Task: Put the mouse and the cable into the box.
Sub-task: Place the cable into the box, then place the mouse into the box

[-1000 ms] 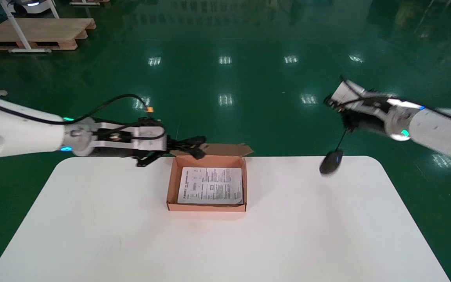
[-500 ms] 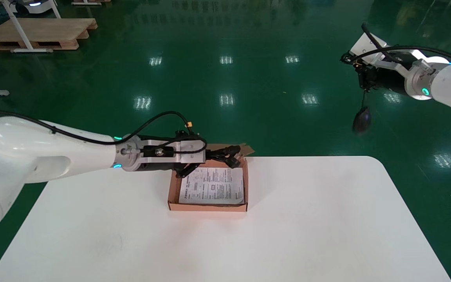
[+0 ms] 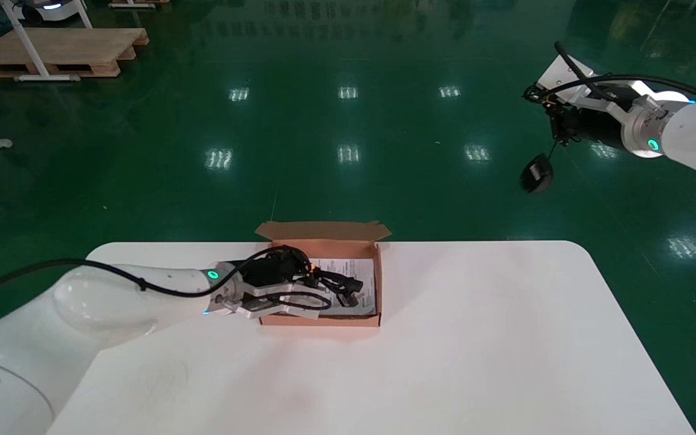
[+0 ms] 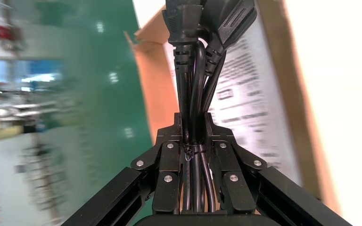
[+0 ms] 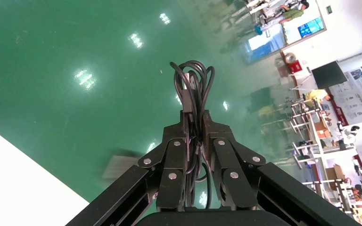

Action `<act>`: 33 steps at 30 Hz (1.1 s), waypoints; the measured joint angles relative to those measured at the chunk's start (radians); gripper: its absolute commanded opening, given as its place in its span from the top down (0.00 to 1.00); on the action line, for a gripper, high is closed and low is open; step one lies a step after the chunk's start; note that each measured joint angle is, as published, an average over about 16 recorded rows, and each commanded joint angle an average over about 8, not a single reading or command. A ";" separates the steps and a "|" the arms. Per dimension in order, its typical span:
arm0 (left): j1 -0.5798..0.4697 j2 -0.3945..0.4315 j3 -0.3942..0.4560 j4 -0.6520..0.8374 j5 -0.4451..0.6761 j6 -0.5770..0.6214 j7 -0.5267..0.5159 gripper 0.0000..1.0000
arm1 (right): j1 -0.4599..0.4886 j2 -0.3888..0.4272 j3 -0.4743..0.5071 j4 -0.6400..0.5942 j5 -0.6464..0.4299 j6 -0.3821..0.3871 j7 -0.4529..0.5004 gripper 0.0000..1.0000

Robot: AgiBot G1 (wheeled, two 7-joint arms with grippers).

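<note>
Nothing released yet: left hand (image 3: 309, 293) clamps the bundled black power cable (image 3: 345, 289) just over the open brown cardboard box (image 3: 324, 320), while right hand (image 3: 556, 130), closed on its cord (image 5: 193, 89), dangles the black computer mouse (image 3: 536, 173) well beyond the white surface (image 3: 475, 338).

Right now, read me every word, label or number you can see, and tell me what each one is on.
The sheet in the box: dense print, too small to read.
The posters beyond the right gripper, which holds the mouse by its cord: too small to read.
The cable in the left gripper: no marking shows.
Nothing can be quoted.
</note>
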 measured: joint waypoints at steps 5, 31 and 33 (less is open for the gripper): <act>0.041 0.003 0.062 -0.036 -0.033 -0.089 -0.001 0.83 | 0.000 0.000 0.000 0.000 0.000 0.000 0.000 1.00; 0.031 -0.028 0.120 -0.032 -0.099 -0.157 -0.085 0.00 | -0.015 0.004 -0.002 0.029 0.007 -0.029 -0.019 1.00; 0.014 -0.043 0.111 -0.015 -0.109 -0.173 -0.119 0.00 | -0.023 0.005 -0.002 0.045 0.010 -0.042 -0.026 1.00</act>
